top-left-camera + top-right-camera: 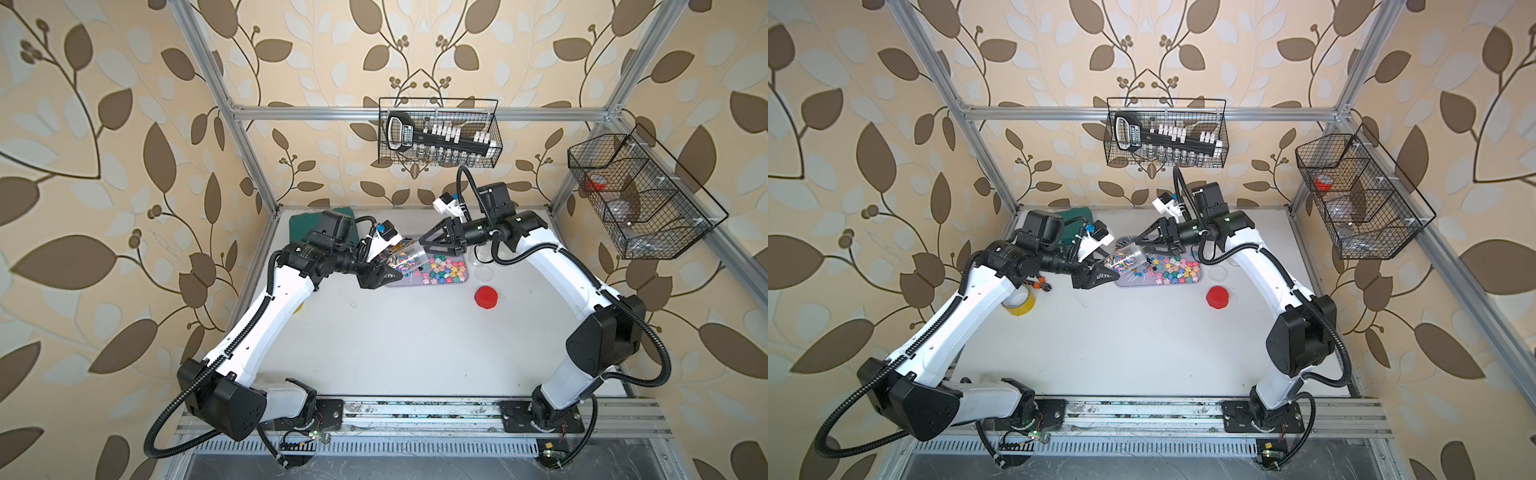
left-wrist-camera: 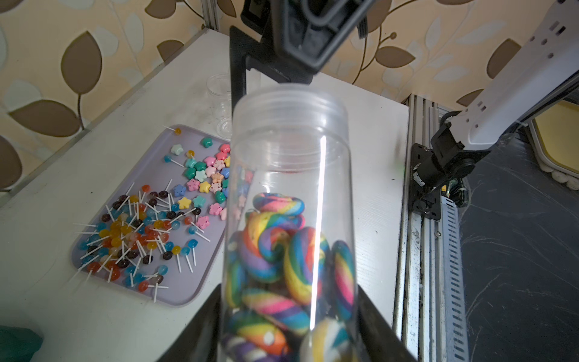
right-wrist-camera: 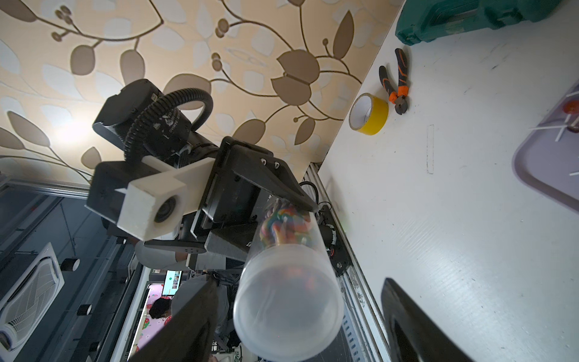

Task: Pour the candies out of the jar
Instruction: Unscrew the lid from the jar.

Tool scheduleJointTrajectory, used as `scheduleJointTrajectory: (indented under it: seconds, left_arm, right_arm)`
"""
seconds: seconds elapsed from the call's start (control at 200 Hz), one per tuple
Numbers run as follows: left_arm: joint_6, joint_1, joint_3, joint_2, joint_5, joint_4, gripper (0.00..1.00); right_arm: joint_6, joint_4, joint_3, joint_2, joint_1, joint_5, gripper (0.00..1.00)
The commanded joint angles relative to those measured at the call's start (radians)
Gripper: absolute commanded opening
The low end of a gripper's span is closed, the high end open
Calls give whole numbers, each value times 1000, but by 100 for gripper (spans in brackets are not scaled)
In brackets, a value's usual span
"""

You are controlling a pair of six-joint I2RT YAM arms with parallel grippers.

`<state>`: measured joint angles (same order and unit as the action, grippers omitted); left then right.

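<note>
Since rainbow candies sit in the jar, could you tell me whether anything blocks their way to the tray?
Yes: a translucent lid sits on the mouth of the jar, between the rainbow candies and the lilac tray.

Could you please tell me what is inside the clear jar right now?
Rainbow-swirled candies fill the gripped end of the clear jar; the rest looks empty. The left pincer hides the very bottom.

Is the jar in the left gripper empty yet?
No, rainbow-swirled candies are piled inside the jar that the left gripper holds.
</note>
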<state>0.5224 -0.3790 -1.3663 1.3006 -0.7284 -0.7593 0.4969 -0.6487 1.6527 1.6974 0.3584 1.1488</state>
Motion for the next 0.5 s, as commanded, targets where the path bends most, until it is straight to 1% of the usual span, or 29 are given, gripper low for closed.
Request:
scheduleJointTrajectory:
  seconds: [0.0,0.495]
  left_arm:
    - [24,-1,-38,-11,-22,18,32]
    - [19,-1,-36,-9,-28,21,32]
  right_arm:
    - [-22,-39,32,20,7,16,76]
    - [-53,-68,42,16,26,27,72]
